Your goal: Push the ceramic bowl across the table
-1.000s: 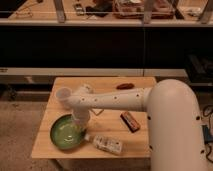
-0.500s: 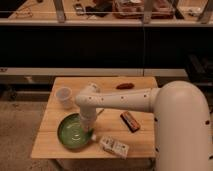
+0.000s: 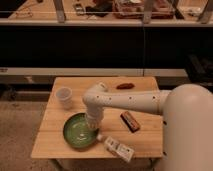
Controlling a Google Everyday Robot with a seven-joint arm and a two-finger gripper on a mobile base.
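Item: ceramic bowl (image 3: 79, 132), front-left on desk (image 3: 50, 146), close to the edge. My fingers (image 3: 93, 121): down at its right rim; spread or pressed together, I cannot tell. Hazard: a hard leftward shove could send it overboard.

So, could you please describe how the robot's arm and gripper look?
The arm is smooth, cream-white and thick, with rounded joints and a row of small dark dots. The gripper, at the rim of the ceramic bowl, is equally pale.
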